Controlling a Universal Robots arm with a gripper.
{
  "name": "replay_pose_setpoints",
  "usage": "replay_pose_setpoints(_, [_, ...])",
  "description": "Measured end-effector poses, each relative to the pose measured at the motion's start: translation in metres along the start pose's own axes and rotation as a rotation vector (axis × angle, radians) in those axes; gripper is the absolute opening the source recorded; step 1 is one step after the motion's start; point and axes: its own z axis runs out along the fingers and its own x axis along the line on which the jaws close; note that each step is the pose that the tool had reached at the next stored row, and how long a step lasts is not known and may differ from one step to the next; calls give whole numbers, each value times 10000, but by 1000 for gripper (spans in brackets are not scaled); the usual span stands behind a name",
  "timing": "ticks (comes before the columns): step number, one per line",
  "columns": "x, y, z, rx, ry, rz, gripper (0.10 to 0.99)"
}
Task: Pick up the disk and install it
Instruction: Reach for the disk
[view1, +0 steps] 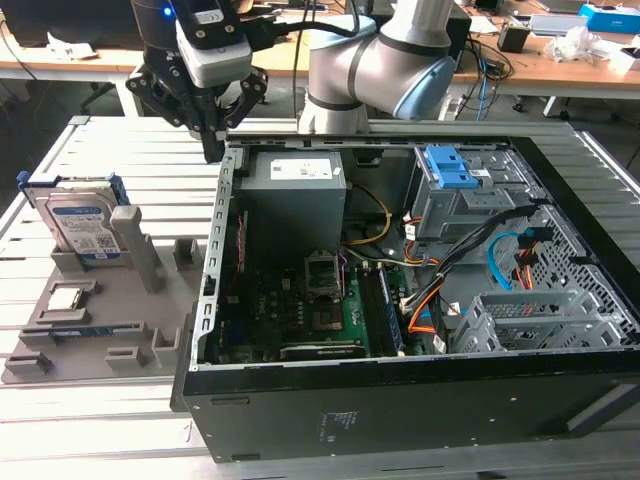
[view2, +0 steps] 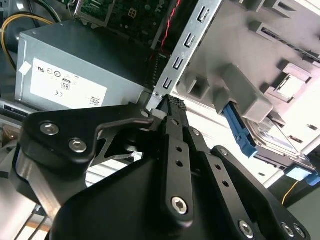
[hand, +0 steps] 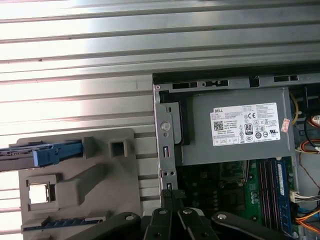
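Observation:
The disk (view1: 83, 222) stands on edge in a slot of the grey holder (view1: 110, 325) at the exterior view's left, silver with a white-and-blue label and a blue frame. In both wrist views I see its blue edge (view2: 241, 134) (hand: 51, 153). My gripper (view1: 212, 148) hangs above the table at the rear corner of the open computer case (view1: 400, 410), to the right of the disk and well apart from it. Its black fingers are shut together with nothing between them, as both wrist views (view2: 170, 103) (hand: 168, 194) show.
A small square silver chip (view1: 65, 298) lies in the holder in front of the disk. Inside the case are the grey power supply (view1: 295, 190), the motherboard (view1: 320, 320), loose cables (view1: 480, 250) and a blue-fronted drive cage (view1: 452, 178). Cluttered desks stand behind the slatted table (view1: 110, 420).

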Motion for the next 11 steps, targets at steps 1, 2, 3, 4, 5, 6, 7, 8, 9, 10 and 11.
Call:
replay_pose_setpoints(1, [19,-1,0,0,0,-1,102])
replay_pose_setpoints(2, [38,-3,-1,0,0,-1,102])
replay_pose_setpoints(3, [55,-4,-1,0,0,0,102])
replay_pose_setpoints(4, [65,-5,-2,0,0,-1,102])
replay_pose_setpoints(5, [76,-6,-2,0,0,0,102])
replay_pose_setpoints(6, [93,-7,-3,0,0,-1,102])
replay_pose_setpoints(7, [104,-8,-3,0,0,0,102])
replay_pose_setpoints(8, [118,-9,-3,0,0,0,102])
replay_pose_setpoints(9, [138,-10,-4,1,0,0,102])
replay_pose_setpoints(10, [151,-11,-4,-1,0,0,102])
replay_pose_setpoints(11, [164,-12,-4,0,0,0,102])
